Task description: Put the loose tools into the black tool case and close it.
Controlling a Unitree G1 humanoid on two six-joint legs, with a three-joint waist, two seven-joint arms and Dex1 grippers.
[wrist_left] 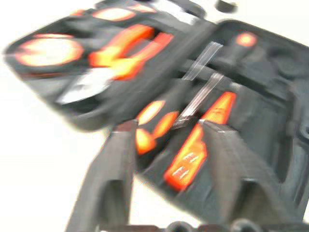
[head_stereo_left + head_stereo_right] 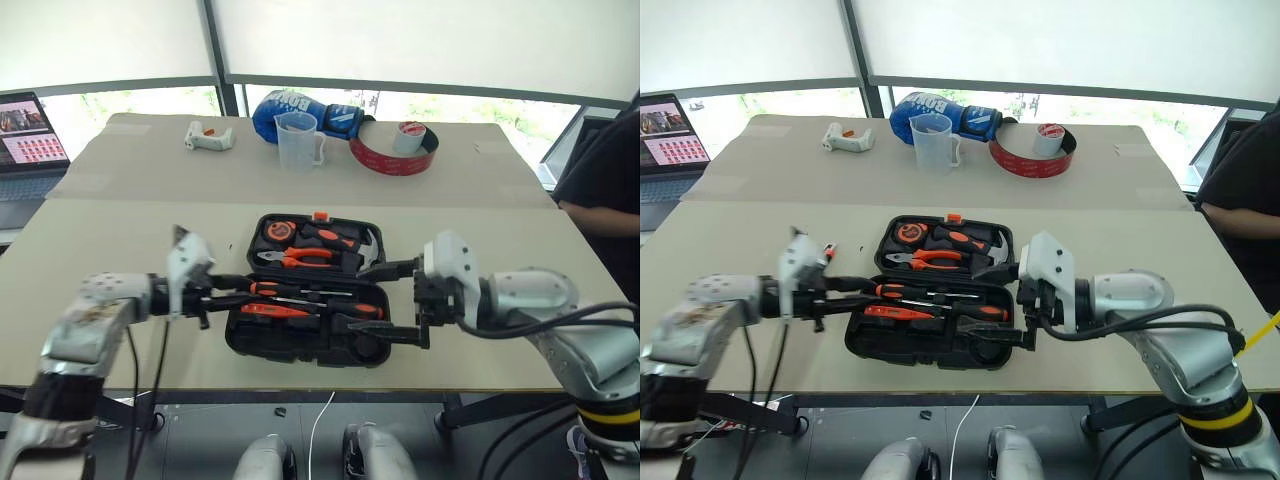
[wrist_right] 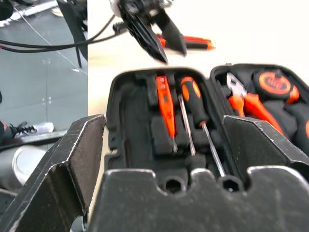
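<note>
The black tool case (image 2: 246, 336) lies open near the table's front edge. Its near half holds a slim all-orange screwdriver (image 3: 165, 104), an orange-and-black-handled screwdriver (image 3: 193, 96) and another steel shaft. The far half holds pliers (image 2: 300, 259), a tape measure and a hammer. My left gripper (image 2: 243, 292) is open at the case's left end, with nothing between its fingers (image 1: 113, 174). My right gripper (image 2: 352, 297) is wide open and empty over the case's right end. One orange-and-black tool (image 3: 190, 43) lies on the table beyond the left gripper.
At the back of the table are a blue boxing glove (image 2: 285, 108), a clear measuring jug (image 2: 297, 140), a large red tape roll (image 2: 392, 152) and a white object (image 2: 210, 136). A laptop (image 2: 30, 140) stands far left. A person (image 2: 605, 180) sits at the right edge.
</note>
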